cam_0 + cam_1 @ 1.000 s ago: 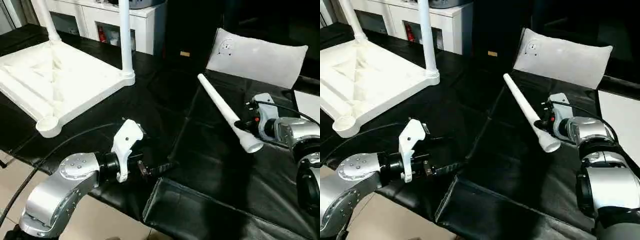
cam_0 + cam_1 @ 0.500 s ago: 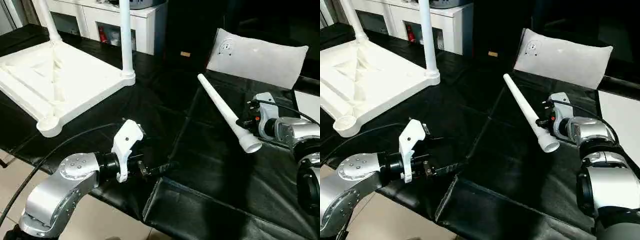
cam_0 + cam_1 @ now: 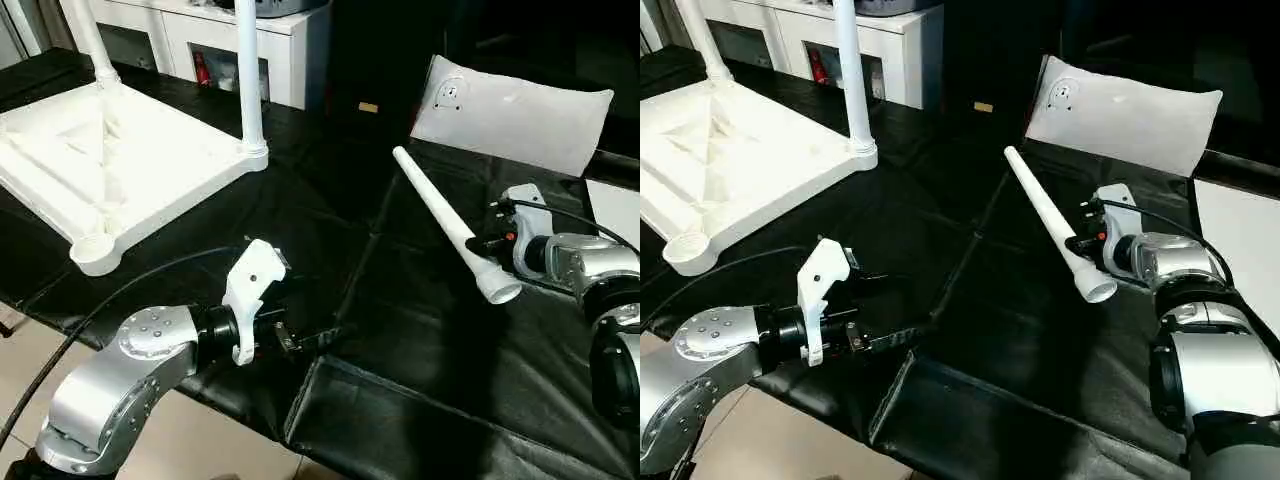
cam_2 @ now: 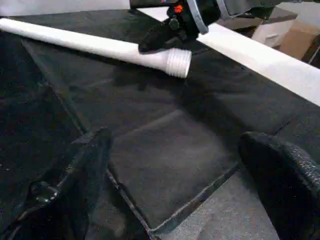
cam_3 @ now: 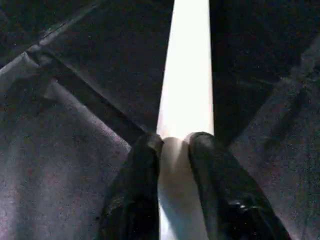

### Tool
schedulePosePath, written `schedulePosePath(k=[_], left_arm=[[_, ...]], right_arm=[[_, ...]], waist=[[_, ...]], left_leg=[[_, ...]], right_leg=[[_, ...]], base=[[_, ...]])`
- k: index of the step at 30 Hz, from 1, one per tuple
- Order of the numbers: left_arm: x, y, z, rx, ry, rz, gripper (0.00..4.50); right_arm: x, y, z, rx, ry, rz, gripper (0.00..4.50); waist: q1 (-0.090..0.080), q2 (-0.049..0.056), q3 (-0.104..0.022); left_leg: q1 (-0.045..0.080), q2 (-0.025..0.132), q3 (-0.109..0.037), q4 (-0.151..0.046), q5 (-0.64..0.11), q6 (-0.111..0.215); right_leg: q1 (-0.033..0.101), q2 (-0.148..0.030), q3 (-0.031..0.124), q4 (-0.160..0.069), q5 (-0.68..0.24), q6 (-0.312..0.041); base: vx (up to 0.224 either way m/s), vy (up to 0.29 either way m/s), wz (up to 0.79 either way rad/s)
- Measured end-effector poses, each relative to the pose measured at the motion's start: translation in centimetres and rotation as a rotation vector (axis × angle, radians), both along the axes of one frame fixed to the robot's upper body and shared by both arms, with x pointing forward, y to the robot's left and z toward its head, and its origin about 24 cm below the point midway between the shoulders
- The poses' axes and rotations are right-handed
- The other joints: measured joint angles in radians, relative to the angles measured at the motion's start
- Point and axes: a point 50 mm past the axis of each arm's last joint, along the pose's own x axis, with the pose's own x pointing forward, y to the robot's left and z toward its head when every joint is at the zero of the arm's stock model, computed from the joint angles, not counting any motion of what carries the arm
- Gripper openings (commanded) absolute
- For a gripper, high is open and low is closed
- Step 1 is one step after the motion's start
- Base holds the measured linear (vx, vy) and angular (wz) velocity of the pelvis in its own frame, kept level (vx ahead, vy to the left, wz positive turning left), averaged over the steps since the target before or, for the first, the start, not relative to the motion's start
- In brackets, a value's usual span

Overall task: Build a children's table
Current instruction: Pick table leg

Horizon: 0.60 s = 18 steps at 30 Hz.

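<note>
white plastic square tabletop point(image 3: 120, 165) lies upside down on the black mat point(image 3: 400, 320), two legs standing in its sockets. well right of it, the right gripper point(image 5: 172, 145) pinches a long tapered white tube leg point(image 3: 445, 220). below the tabletop, the left gripper point(image 4: 175, 175) hangs with fingers spread wide.

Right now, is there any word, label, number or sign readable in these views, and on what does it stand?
No text can be read.
Round mark on the white panel: too small to read.
Small tan tag on the dark surface behind the black mat: blank or too small to tell.
</note>
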Motion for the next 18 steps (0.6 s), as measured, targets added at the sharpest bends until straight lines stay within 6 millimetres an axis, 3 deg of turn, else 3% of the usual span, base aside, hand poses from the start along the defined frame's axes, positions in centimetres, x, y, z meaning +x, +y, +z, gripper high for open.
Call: schedulePosePath(k=[18], left_arm=[[-0.09,-0.12,0.22,0.001,-0.012,0.008,4.5]], right_arm=[[0.09,0.3,-0.13,-0.061,0.011,0.032,2.87]], waist=[[-0.001,-0.004,0.001]], left_leg=[[0.0,0.0,0.0,0.0,0.0,0.0]], right_leg=[[0.0,0.0,0.0,0.0,-0.001,0.002]], base=[[0.0,0.0,0.0]])
